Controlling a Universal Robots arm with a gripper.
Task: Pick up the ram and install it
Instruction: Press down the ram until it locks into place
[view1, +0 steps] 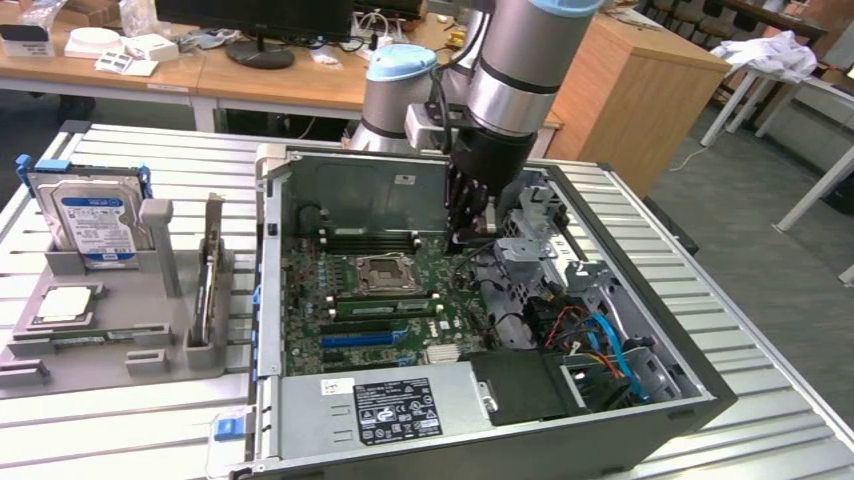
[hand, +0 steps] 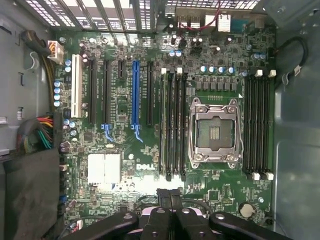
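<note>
One green stick is what I care about, so I look across the exterior view from its left side to its right. First comes the grey tray (view1: 27, 375) with the hard drive (view1: 94, 225) standing in it, and a thin card (view1: 211, 285) on its edge; I cannot tell what that card is. Next is the open computer case (view1: 641, 400). Inside it, just beside the CPU socket (view1: 384, 272), a long green strip lies in a slot. I think that is the ram (view1: 380, 306), but I cannot be sure it is pushed all the way in. Further right, the gripper (view1: 470, 238) hangs low over the board, near the far row of slots. Its fingers are squeezed together with nothing between them. In the wrist view the closed tips point at the end of the slot row. I think this is the push-down part of the job. To do it well, I would keep the arm straight up and down, press softly on the top edge of the stick, and watch that the white clips at both ends snap in. I would keep away from the loose wires (view1: 601, 335) on the right.
</note>
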